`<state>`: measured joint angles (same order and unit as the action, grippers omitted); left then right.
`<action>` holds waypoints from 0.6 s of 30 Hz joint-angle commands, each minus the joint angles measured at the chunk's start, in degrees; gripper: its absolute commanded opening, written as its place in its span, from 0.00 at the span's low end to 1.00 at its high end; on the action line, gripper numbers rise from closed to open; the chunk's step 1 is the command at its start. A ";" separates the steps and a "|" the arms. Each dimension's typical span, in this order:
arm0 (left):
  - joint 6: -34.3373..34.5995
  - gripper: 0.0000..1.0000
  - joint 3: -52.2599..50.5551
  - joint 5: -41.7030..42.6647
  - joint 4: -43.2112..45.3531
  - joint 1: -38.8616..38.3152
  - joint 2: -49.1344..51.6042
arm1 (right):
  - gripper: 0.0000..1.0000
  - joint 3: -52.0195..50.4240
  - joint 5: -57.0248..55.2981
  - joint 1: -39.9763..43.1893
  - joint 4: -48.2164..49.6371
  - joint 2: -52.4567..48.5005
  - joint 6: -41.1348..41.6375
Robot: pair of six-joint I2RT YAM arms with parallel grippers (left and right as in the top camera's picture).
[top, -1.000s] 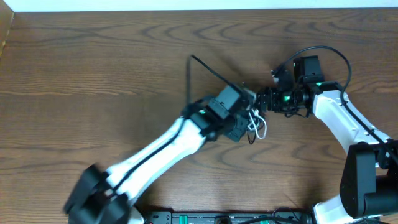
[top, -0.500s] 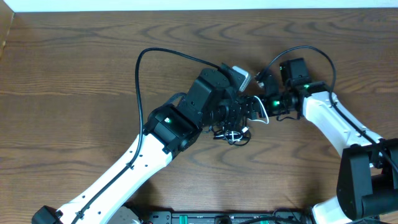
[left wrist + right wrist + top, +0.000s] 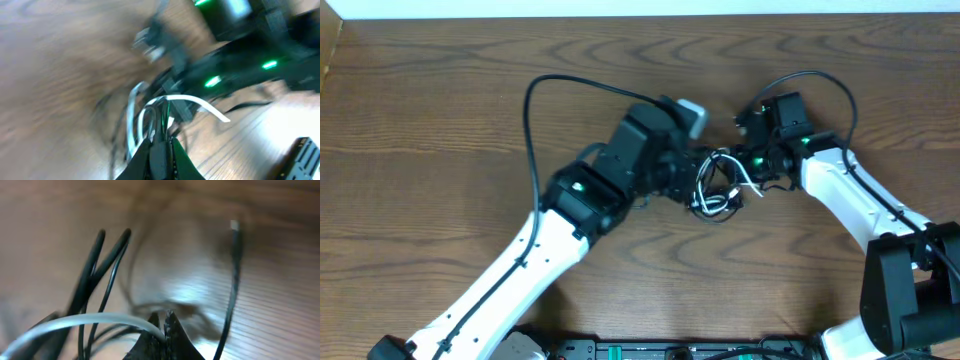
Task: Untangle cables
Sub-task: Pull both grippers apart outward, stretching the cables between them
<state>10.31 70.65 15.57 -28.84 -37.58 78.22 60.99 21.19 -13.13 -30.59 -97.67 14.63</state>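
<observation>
Now mid-untangle: holding the cables [image 3: 718, 192] knotted just three o'clock of surface [image 3: 440, 100] centre. Pinching the white cable [image 3: 75, 322] in the closed right claw [image 3: 165, 322]; gripping at nine o'clock with the left claw [image 3: 159, 150], likewise clamped. Next, likely calls for slow pulling apart.
</observation>
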 commanded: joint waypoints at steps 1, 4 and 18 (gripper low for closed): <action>0.04 0.08 1.01 0.24 -3.30 5.20 -1.84 | 0.01 0.09 -10.03 3.74 -0.48 0.22 6.34; -0.02 0.07 1.01 0.24 -7.26 10.64 -1.79 | 0.01 0.09 -13.38 6.88 -1.49 1.07 5.40; 0.57 0.07 0.98 0.31 -9.77 33.79 -1.60 | 0.01 0.55 -31.63 19.06 -3.48 18.53 1.79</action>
<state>10.33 70.65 17.21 -38.65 -6.85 77.89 60.95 -3.75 3.22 -34.11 -82.94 17.17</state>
